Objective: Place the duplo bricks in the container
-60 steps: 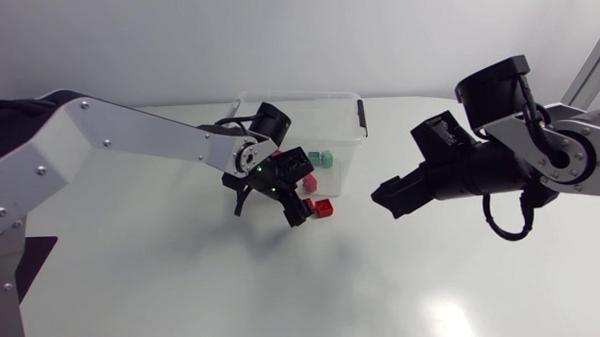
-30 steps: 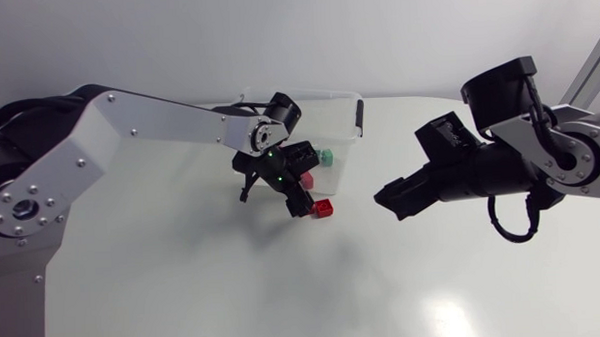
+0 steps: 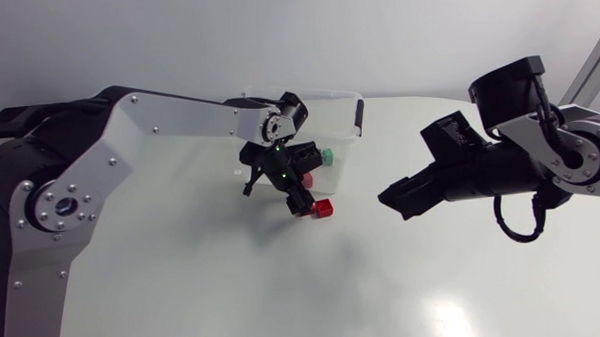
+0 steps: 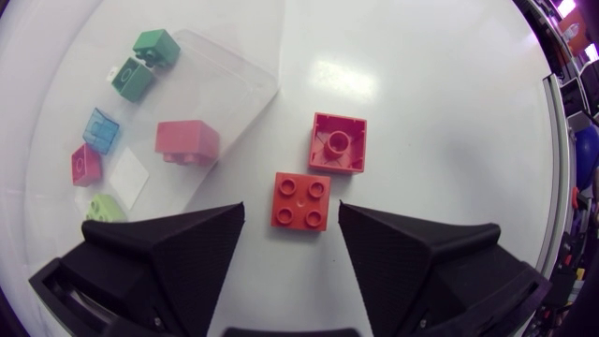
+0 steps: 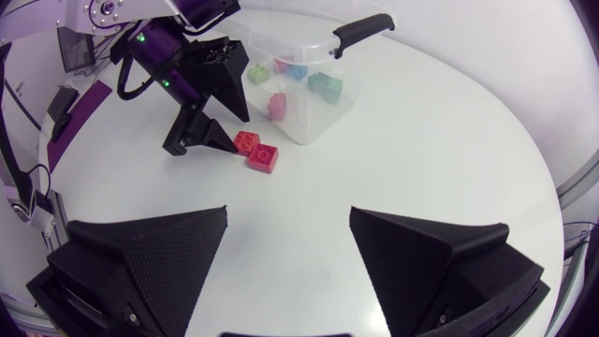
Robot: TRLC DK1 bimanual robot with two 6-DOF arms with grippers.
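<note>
jaws of the left gripper (image 4: 290, 208) stand apart, orange brick (image 4: 299, 200) untouched between them, red brick (image 4: 337, 143) just ahead beside the clear container (image 4: 225, 84); right gripper (image 5: 288, 213) gapes too, well away.

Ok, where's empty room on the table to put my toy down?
The table is bare between the two red bricks and the right gripper, and all along the side away from the container. It is crowded beside the container, where the left gripper hangs by those bricks.
</note>
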